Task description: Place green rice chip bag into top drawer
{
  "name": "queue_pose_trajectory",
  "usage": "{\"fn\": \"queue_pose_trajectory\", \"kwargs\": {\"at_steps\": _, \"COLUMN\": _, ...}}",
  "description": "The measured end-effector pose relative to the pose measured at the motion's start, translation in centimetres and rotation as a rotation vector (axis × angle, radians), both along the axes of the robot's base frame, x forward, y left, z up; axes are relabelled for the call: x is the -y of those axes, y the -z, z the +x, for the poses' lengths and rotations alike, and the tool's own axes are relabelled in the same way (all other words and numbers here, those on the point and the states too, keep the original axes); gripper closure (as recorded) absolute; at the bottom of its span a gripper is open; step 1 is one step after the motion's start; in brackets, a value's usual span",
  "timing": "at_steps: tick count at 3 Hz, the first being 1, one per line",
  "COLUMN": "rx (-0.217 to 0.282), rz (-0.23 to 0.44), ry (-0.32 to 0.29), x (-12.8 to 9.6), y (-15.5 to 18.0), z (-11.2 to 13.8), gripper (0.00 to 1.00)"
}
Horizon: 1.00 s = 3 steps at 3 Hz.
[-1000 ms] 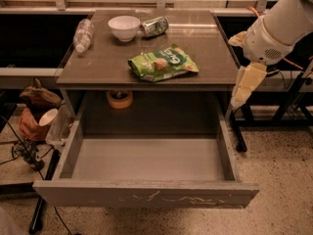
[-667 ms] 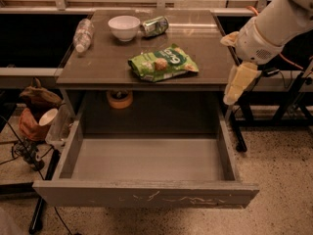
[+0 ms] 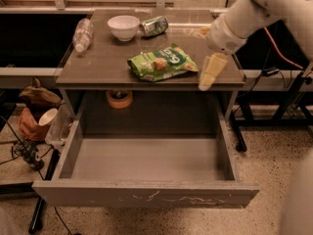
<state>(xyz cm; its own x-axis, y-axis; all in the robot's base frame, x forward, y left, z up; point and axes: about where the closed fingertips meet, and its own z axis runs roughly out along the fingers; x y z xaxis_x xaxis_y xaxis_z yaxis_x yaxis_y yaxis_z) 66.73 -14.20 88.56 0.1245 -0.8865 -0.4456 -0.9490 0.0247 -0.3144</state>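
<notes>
The green rice chip bag point(image 3: 163, 61) lies flat on the table top point(image 3: 102, 62), right of centre near the front edge. My gripper point(image 3: 206, 53) hangs over the table's right side, just right of the bag and apart from it. Its two pale fingers point(image 3: 210, 72) stand spread apart with nothing between them. The top drawer point(image 3: 146, 158) is pulled fully out below the table. Its grey floor is bare and its scratched front panel point(image 3: 146, 198) faces me.
A white bowl point(image 3: 123, 27), a green-silver can point(image 3: 155, 25) lying on its side and a plastic bottle point(image 3: 82, 34) sit at the back of the table. A tape roll point(image 3: 119, 98) lies under the table top. Bags and cables point(image 3: 34, 116) lie on the floor at left.
My arm has swung left, bringing the gripper from beyond the table's right edge to over the table top beside the bag. The bag and drawer have not moved.
</notes>
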Motion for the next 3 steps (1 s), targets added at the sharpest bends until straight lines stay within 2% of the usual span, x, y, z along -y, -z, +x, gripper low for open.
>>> {"fn": "queue_pose_trajectory", "kwargs": {"at_steps": 1, "rx": -0.004, "rz": 0.008, "ry": -0.058, "x": -3.0, "y": 1.2, "z": 3.8, "gripper": 0.00}}
{"fn": "queue_pose_trajectory", "kwargs": {"at_steps": 2, "rx": -0.013, "rz": 0.017, "ry": -0.111, "x": -5.6, "y": 2.3, "z": 6.2, "gripper": 0.00}}
{"fn": "queue_pose_trajectory", "kwargs": {"at_steps": 3, "rx": -0.028, "rz": 0.005, "ry": -0.163, "x": -7.7, "y": 3.4, "z": 7.5, "gripper": 0.00}}
